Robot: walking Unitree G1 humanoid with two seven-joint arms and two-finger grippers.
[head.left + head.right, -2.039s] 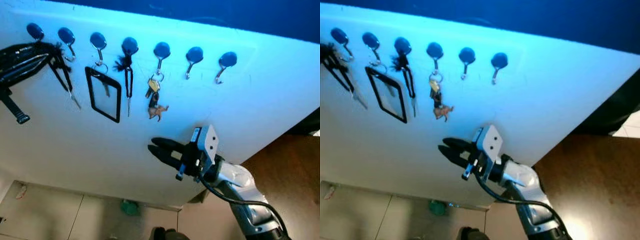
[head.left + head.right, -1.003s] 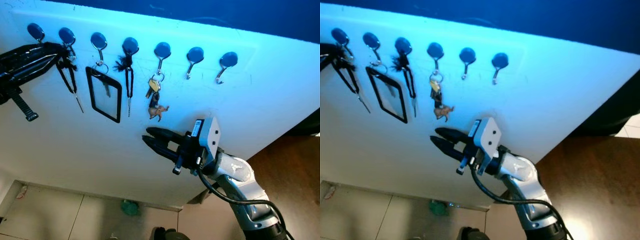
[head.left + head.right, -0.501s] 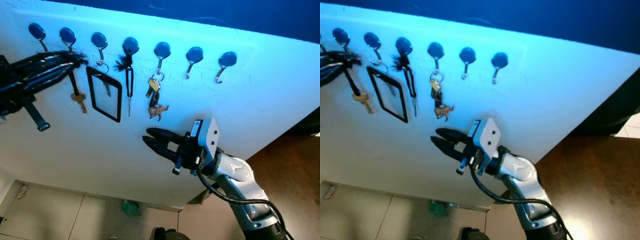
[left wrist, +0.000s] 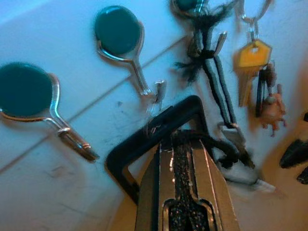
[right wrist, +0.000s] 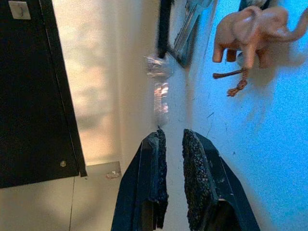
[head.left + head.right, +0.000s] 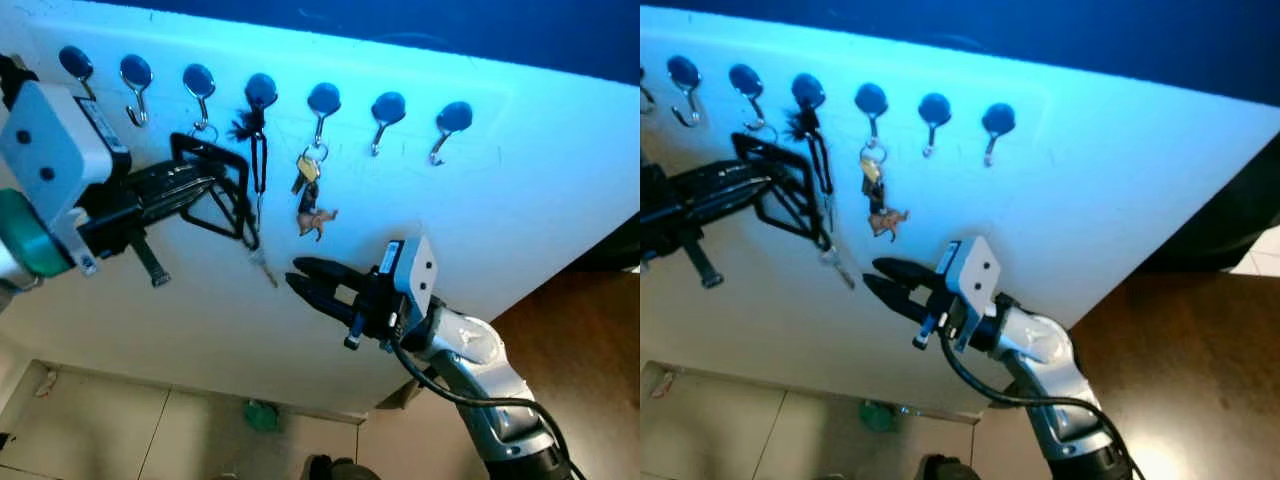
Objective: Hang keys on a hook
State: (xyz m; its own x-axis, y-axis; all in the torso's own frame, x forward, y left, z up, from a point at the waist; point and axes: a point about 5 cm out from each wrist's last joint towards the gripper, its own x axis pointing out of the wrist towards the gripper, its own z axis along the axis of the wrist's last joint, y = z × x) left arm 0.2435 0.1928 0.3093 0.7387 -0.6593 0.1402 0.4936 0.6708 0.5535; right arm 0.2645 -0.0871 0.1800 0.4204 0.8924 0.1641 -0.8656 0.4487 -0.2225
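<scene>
Left eye view: the left gripper (image 6: 225,185) reaches across the white wall (image 6: 520,200), its two black fingers pressed together on a black cord (image 6: 243,222). From that cord a silver key (image 6: 264,268) dangles just below and to the right of the fingertips, away from every hook. The fingertips lie over the black-framed badge holder (image 4: 144,149), which hangs from the third hook (image 6: 199,84) of the row of blue-capped hooks (image 6: 388,110). Beside them, the fourth hook (image 6: 260,92) carries a black tasselled cord (image 6: 257,160), and the fifth hook (image 6: 322,102) carries a gold key (image 6: 307,170) with a small pink elephant charm (image 6: 317,222). The two hooks at the right end are bare, as is the second hook (image 6: 134,75).

The right gripper (image 6: 305,282) hovers below the elephant charm, its fingers a narrow gap apart and holding nothing. In the right wrist view the silver key hangs just beyond its fingertips (image 5: 156,144).
</scene>
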